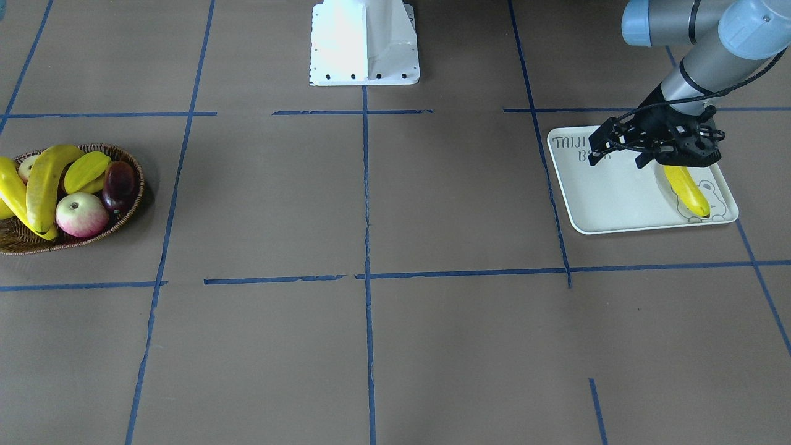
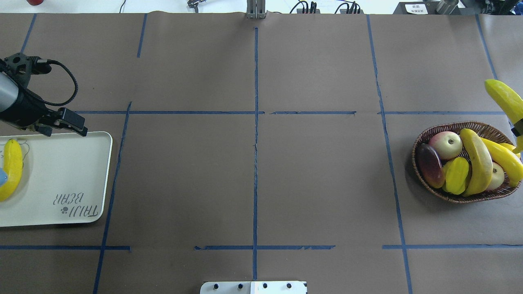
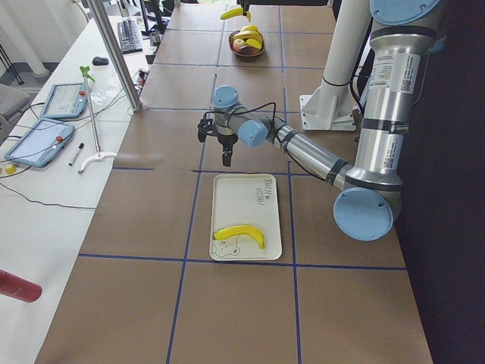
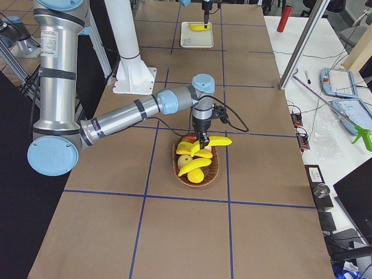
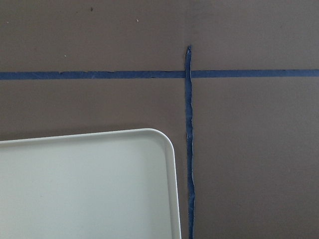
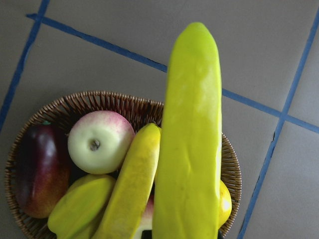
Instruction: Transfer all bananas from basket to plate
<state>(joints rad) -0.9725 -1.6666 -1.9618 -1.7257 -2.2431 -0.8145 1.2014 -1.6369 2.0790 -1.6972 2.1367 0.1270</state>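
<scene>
My right gripper point(image 4: 203, 139) is shut on a yellow banana point(image 6: 192, 144) and holds it in the air over the wicker basket point(image 2: 416, 153). The held banana also shows at the right edge of the overhead view point(image 2: 503, 97). Two more bananas point(image 2: 478, 163) point(image 2: 506, 160) lie in the basket among other fruit. One banana point(image 1: 686, 188) lies on the pale plate point(image 1: 618, 201) by the bear outline. My left gripper point(image 1: 618, 159) hovers over the plate's lettered end, open and empty, beside that banana.
The basket also holds an apple point(image 2: 445, 145), a starfruit point(image 2: 456, 175) and a dark purple fruit point(image 2: 430, 160). The robot's white base point(image 1: 364, 43) stands at the table's middle edge. Blue tape lines cross the brown table between basket and plate.
</scene>
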